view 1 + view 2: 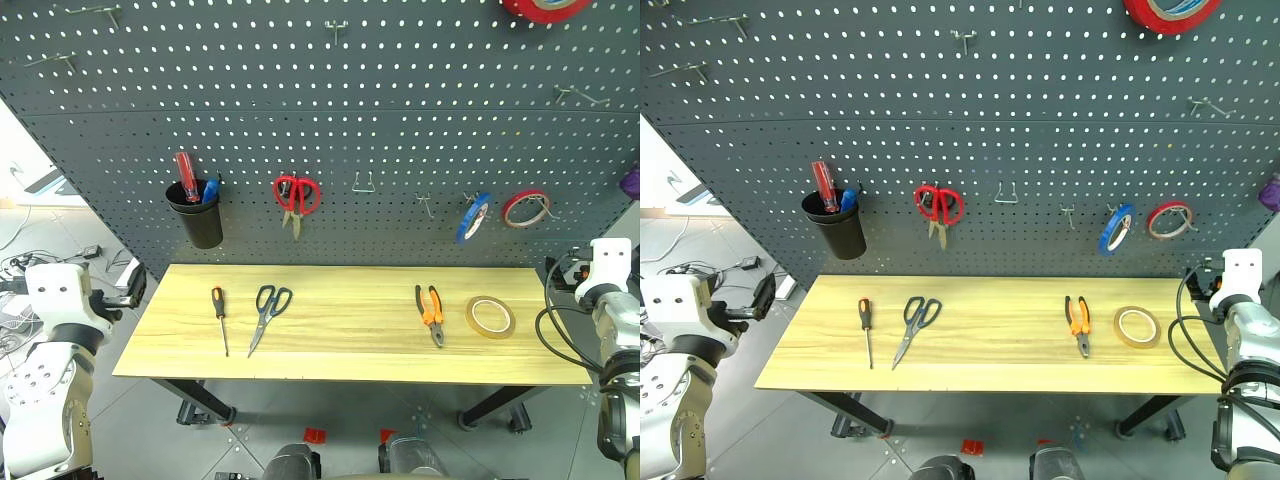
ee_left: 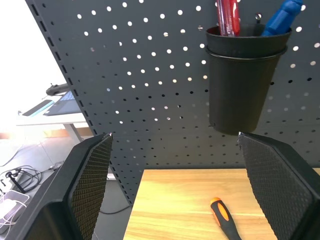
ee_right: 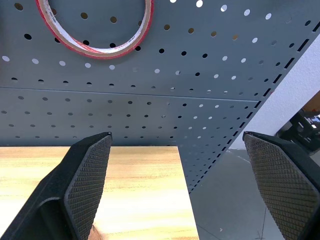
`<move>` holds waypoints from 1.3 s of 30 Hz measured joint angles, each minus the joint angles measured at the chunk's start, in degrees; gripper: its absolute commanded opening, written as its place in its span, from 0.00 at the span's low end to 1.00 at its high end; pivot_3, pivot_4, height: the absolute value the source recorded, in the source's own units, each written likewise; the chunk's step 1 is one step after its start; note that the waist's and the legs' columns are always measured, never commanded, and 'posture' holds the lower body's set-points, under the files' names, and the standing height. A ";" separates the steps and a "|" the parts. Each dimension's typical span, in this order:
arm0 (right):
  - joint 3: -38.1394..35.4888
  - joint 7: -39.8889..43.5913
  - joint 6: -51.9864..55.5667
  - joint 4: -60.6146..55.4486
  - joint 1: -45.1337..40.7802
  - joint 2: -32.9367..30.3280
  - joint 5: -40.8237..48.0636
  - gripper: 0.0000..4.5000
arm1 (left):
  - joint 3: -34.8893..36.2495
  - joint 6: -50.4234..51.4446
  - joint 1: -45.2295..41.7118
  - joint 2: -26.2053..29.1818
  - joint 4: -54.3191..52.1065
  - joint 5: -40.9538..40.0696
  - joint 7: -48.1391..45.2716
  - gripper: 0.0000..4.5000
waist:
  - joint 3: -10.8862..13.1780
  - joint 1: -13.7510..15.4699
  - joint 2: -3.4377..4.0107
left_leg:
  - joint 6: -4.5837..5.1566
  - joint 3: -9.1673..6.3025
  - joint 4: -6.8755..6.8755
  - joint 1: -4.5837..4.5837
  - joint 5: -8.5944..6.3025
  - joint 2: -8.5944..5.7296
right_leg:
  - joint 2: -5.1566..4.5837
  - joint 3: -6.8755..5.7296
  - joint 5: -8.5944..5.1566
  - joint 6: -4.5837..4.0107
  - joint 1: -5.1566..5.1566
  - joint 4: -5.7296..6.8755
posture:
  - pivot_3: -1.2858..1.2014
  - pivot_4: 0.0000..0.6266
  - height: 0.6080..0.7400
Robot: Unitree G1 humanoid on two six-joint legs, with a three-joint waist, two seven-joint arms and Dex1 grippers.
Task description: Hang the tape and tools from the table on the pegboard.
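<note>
On the light wood table [image 1: 340, 355] lie, from left to right, the orange-and-black screwdriver [image 1: 219, 315], the dark-handled scissors [image 1: 268, 312], the orange-handled pliers [image 1: 431, 313] and the tan tape ring [image 1: 489, 317]. Behind it rises the dark pegboard [image 1: 400, 120]. My left gripper [image 1: 133, 283] hovers off the table's left end, open and empty; in the left wrist view the screwdriver's handle [image 2: 225, 220] lies between its fingers [image 2: 85, 185]. My right gripper [image 1: 558, 272] hangs off the right end, open and empty, its fingers [image 3: 85, 185] facing the table's right corner and the board.
On the board hang a black cup [image 1: 198, 213] holding a red-handled screwdriver, red scissors [image 1: 296, 197], a blue roll [image 1: 472, 217], a red roll [image 1: 526, 207] and a larger red roll [image 1: 545, 8] at the top. Empty hooks [image 1: 364, 184] sit between them.
</note>
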 measured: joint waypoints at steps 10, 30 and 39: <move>0.14 0.74 -0.12 0.00 -0.08 0.02 -0.32 1.00 | -0.66 -3.82 0.85 0.30 0.95 2.60 -1.26 0.94 | 0.00 0.05 0.00 | 0.00 0.00 0.00 0.00 0.00 0.00 | 0.00 0.00 0.00 0.00 0.00 0.00 | 0.45 0.07 1.00; 6.37 11.46 19.57 -42.82 20.87 1.51 1.10 1.00 | -16.65 5.94 0.87 3.00 -11.09 0.77 -9.11 0.94 | 5.76 -0.01 0.34 | 0.11 0.22 0.31 -0.75 -0.04 0.21 | 0.01 0.02 0.16 -0.14 -0.65 0.11 | 0.39 0.41 1.00; 11.00 14.41 38.60 -56.38 20.08 0.16 3.53 1.00 | -34.79 6.47 -10.60 9.68 -13.58 -1.06 -27.82 0.94 | 10.77 -1.92 0.05 | 0.19 0.65 0.33 -1.14 -0.08 0.75 | 0.36 0.07 0.45 -0.44 -1.08 -0.03 | 0.37 0.52 1.00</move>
